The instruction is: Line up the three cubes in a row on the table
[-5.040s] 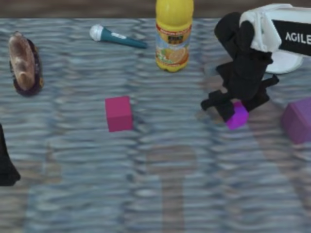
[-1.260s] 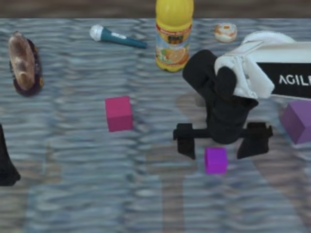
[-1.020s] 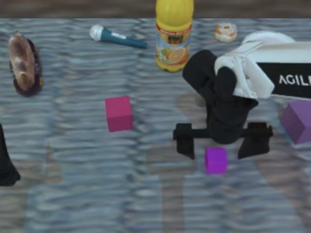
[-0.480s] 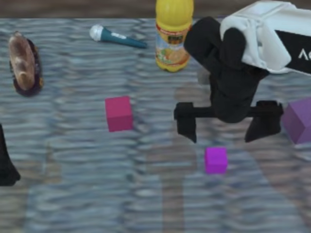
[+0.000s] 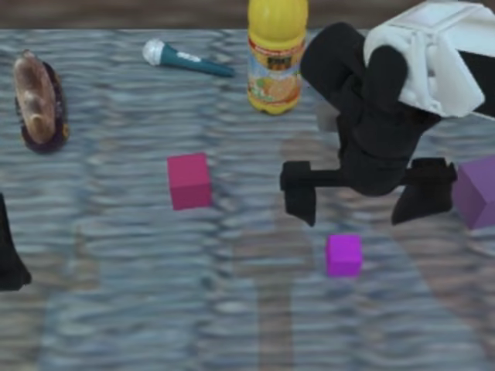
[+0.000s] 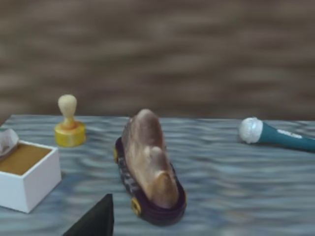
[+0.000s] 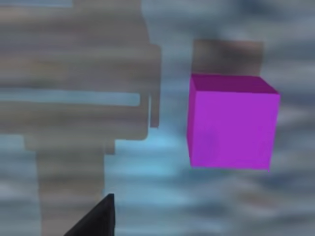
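**A:** Start from above. Where do the three cubes lie?

**B:** The pink cube (image 5: 189, 180) sits a little toward nine o'clock of the table's (image 5: 139, 309) middle. The small magenta cube (image 5: 343, 255) rests alone at about four o'clock from it, well apart. The purple cube (image 5: 476, 191) is at the three o'clock edge, partly cut off. The right gripper (image 5: 366, 199) hangs above the cover at twelve o'clock of the magenta cube, fingers spread wide and holding nothing. The left gripper (image 5: 9, 255) is parked at the nine o'clock edge; I cannot tell how its fingers stand. A juice bottle (image 5: 277, 54), a microphone (image 5: 186, 59) and a bread-like toy lie along the far side.

**A:** And the left wrist view?

**B:** Only clutter: the bread-like toy, the microphone (image 6: 275, 135), a stamp (image 6: 69, 129) and a white box (image 6: 24, 179). No cube.

**A:** The right wrist?

**B:** The magenta cube (image 7: 231, 123) flat on the table (image 7: 142, 167), free of the fingers; only one dark fingertip shows.

**A:** So what does the step call for?

**B:** I judge the magenta cube is placed, and the purple one comes next. Keep the fingers wide, swing toward three o'clock high enough to clear the magenta cube, square them to the purple cube's flat faces, then descend straight. The pink cube sits farther up the table than the magenta one, so the row isn't level yet.
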### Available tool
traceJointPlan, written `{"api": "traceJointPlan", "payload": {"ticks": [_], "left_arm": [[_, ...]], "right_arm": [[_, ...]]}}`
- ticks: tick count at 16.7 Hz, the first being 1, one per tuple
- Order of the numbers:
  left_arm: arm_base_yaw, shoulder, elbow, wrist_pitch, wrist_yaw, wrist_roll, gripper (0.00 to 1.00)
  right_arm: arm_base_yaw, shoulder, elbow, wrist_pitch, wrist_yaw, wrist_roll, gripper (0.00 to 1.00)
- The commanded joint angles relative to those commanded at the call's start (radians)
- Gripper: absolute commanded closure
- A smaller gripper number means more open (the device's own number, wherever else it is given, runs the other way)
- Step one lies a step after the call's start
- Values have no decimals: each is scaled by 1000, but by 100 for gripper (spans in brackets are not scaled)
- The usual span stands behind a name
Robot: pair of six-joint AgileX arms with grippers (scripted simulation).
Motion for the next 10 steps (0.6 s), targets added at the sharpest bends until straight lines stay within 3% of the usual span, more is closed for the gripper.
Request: {"api": "traceJointPlan", "payload": {"ticks": [5, 10], "left_arm": [[-70, 310, 306, -198, 2, -91, 0], [-170, 841, 768, -501, 7, -220, 0]], "right_arm": [[0, -290, -241, 169, -9, -96, 0], [-65, -739, -601, 391, -22, -226, 0]]}}
